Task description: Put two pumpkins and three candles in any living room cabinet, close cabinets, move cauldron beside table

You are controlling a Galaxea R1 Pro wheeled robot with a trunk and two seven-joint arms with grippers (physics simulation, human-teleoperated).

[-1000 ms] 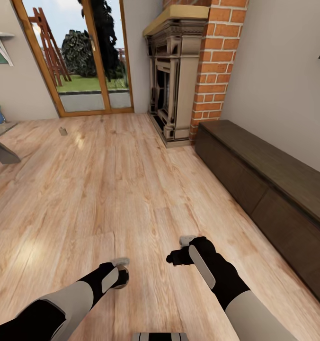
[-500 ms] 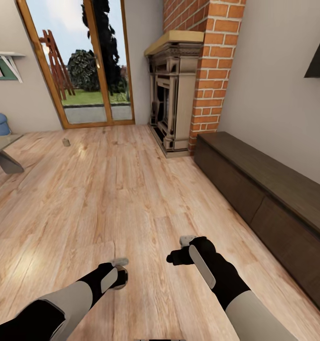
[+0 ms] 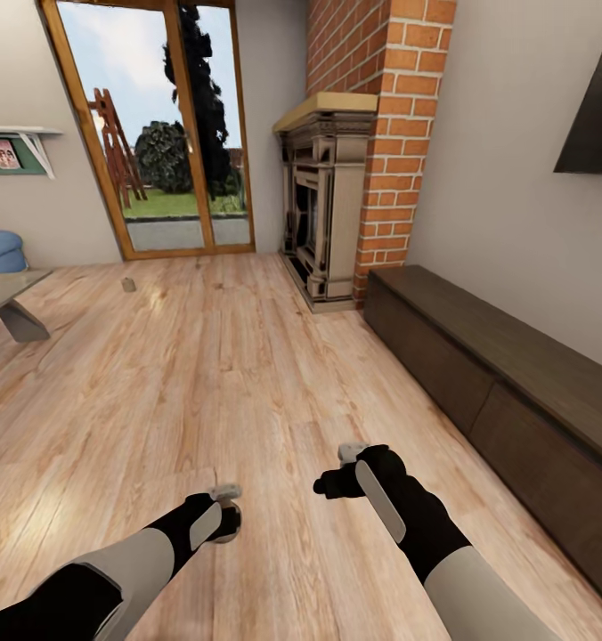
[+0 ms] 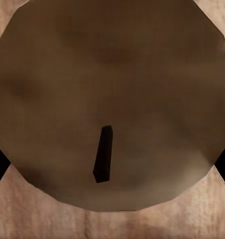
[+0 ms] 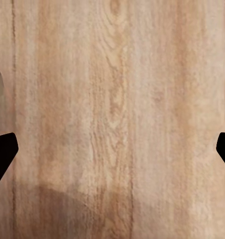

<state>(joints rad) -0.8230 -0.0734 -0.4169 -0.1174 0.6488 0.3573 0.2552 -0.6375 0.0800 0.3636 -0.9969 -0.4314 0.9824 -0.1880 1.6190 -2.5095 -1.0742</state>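
Between left tool (image 4: 112, 199) tips, beige candle (image 4: 112, 74).

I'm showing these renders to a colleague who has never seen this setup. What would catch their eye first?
Probably the tall red-brick chimney with its ornate fireplace at the far wall, beside the glazed garden door. Next, the long dark cabinet along the right wall, drawers shut. Up close, the left wrist view has a beige candle with a dark wick sitting between the left end effector's fingers; the right end effector is open over bare wooden floor.
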